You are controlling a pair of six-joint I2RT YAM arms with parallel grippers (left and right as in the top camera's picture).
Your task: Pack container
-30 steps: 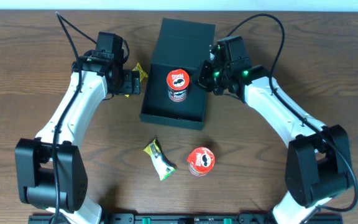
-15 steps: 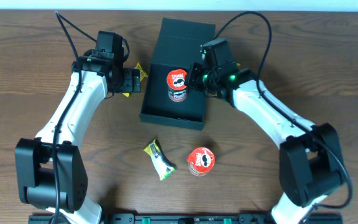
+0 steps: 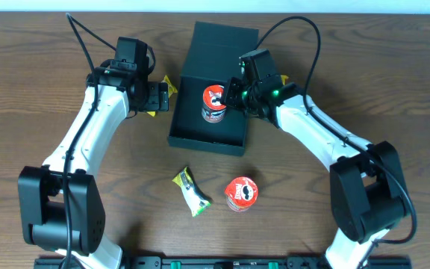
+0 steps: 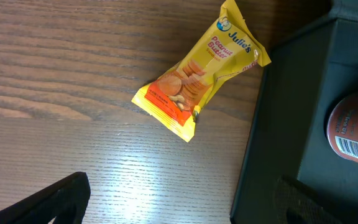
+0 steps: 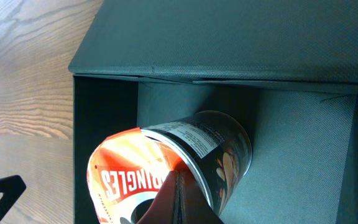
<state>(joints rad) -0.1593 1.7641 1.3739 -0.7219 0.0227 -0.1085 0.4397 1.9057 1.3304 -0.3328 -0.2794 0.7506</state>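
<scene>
here, the left gripper (image 4: 185, 208) hangs wide open, empty, near a yellow snack packet (image 4: 197, 81). just right, the container (image 3: 209, 133) sits lid open, a red chip can (image 3: 213, 102) inside. the right gripper (image 5: 178, 196), pinched together on nothing, touches the can's top.

White arms (image 3: 86, 127) — black joints (image 3: 58, 213), black cables (image 3: 75, 28).

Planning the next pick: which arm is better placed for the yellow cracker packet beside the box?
Left: the left gripper hangs open over the yellow packet; the right gripper is shut, at the can inside the container.
</scene>
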